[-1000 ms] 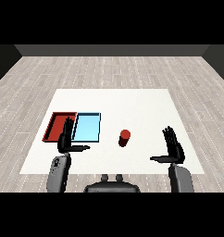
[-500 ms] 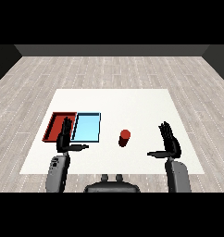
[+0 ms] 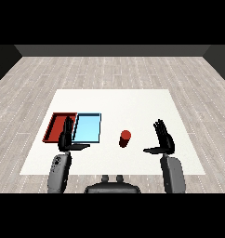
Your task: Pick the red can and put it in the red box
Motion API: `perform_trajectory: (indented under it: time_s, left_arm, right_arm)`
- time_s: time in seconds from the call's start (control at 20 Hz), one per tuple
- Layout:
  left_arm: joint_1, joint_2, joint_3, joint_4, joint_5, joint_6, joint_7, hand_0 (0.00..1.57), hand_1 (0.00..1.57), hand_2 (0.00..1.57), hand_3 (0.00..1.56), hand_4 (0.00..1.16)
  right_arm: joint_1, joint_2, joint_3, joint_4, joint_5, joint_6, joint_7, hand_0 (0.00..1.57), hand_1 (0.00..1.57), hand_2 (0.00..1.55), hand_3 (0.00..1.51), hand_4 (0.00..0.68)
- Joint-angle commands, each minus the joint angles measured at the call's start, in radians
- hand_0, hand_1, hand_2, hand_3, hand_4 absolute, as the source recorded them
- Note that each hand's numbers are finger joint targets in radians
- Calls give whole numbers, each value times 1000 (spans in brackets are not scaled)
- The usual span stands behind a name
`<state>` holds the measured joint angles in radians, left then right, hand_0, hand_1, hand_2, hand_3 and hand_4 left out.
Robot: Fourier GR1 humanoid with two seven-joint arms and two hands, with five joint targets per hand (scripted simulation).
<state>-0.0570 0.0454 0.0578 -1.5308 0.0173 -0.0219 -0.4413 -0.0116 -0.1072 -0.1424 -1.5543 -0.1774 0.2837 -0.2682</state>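
The red can (image 3: pixel 125 138) stands upright on the white counter (image 3: pixel 133 104), off to the inner side of the right hand (image 3: pixel 164 142) and a little ahead of it, with bare counter showing between them. That hand is open, fingers straight and raised, thumb stretched toward the can, holding nothing. The left hand (image 3: pixel 66 138) is likewise open and empty, hovering at the near edges of the red tray (image 3: pixel 57 126) and the light blue tray (image 3: pixel 88 128), which lie side by side just beyond its fingers. The step in hand appears to be the reach for the can, which is already under way. To do it well, the right hand should travel sideways toward the can with thumb and fingers kept apart, so the can slips between them rather than being knocked over by a fingertip. Closing round the can's middle, rather than near its top, would likely keep it upright for the carry across the blue tray to the red one beyond.
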Motion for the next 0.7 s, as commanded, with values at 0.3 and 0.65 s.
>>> perform_trajectory:
  time_s: [0.3, 0.65]
  left_arm:
    - [29, -39, -40, -38, -20, 32, 9, 0, 0, 0, 0, 0]
    - [43, 0, -14, -67, 8, -8, 19, 0, 0, 0, 0, 0]
  right_arm:
    - [-109, 65, 39, 230, 28, -13, -111, 0, 0, 0, 0, 0]
    - [-76, 106, 123, 238, 66, -96, -132, 0, 0, 0, 0, 0]
